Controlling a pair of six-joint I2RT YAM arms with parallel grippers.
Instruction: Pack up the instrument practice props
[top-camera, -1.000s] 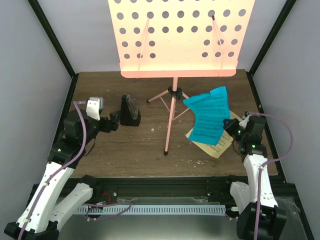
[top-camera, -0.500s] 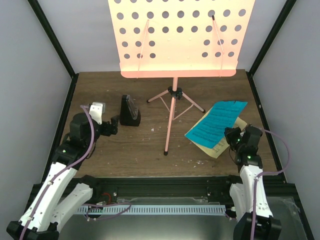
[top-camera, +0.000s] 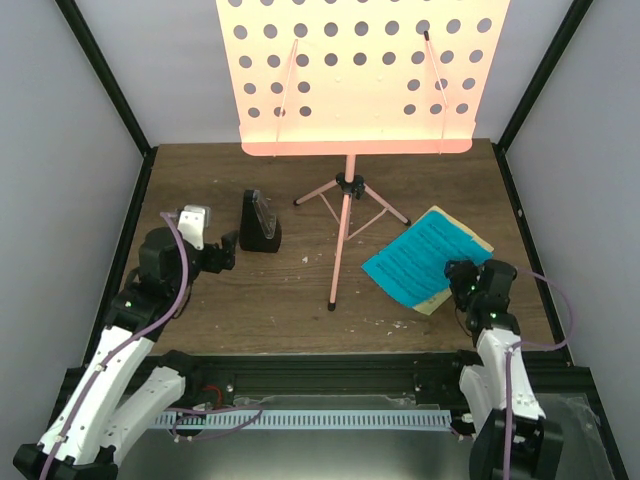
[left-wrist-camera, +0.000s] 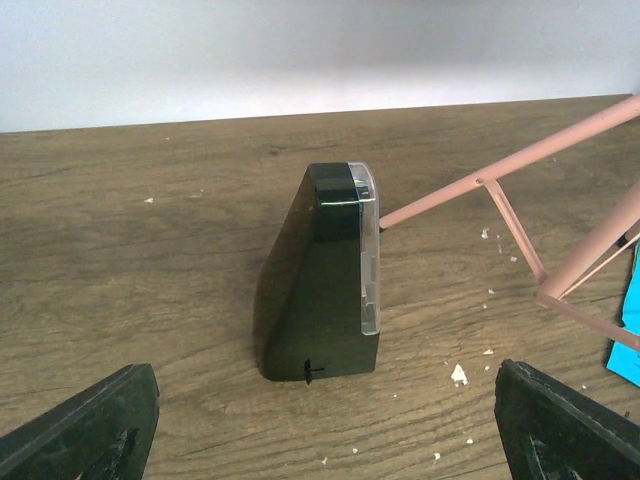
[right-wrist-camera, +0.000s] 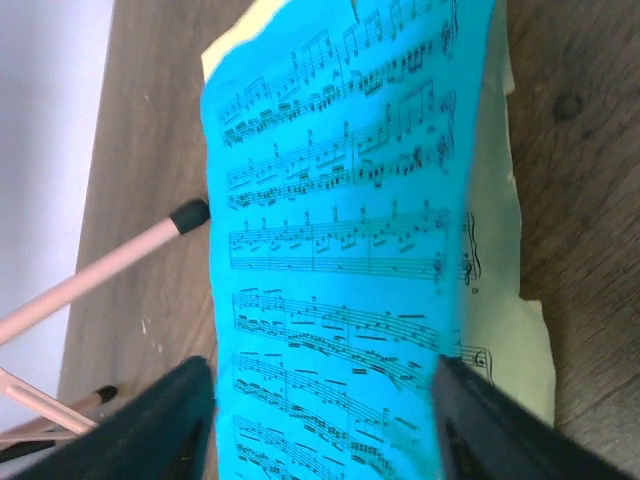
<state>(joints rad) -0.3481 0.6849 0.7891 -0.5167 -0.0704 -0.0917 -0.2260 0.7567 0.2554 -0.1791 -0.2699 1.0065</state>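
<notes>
The salmon-pink music stand (top-camera: 360, 75) rises at the table's back middle on its thin pole (top-camera: 343, 230) and tripod legs. A blue sheet-music page (top-camera: 418, 262) lies flat on a yellow page (top-camera: 472, 246) at the right. My right gripper (top-camera: 462, 282) hovers over their right-hand edge. In the right wrist view it (right-wrist-camera: 325, 425) is open, with the blue page (right-wrist-camera: 350, 200) lying loose between the fingers (right-wrist-camera: 500, 430). The black metronome (top-camera: 260, 222) stands upright at the left. My left gripper (top-camera: 228, 250) sits just in front of it, open (left-wrist-camera: 325, 430), the metronome (left-wrist-camera: 320, 270) beyond its tips.
The stand's legs (left-wrist-camera: 520, 160) spread just right of the metronome, and one rubber-tipped leg (right-wrist-camera: 100, 275) ends beside the pages. White crumbs dot the wooden table (top-camera: 250, 300). Black frame posts and pale walls enclose both sides, and a black rail (top-camera: 330, 375) runs along the near edge.
My right gripper lowered the lifted blue page flat onto the yellow one, then opened and let it go while drawing back. My left arm shifted slightly and stays open.
</notes>
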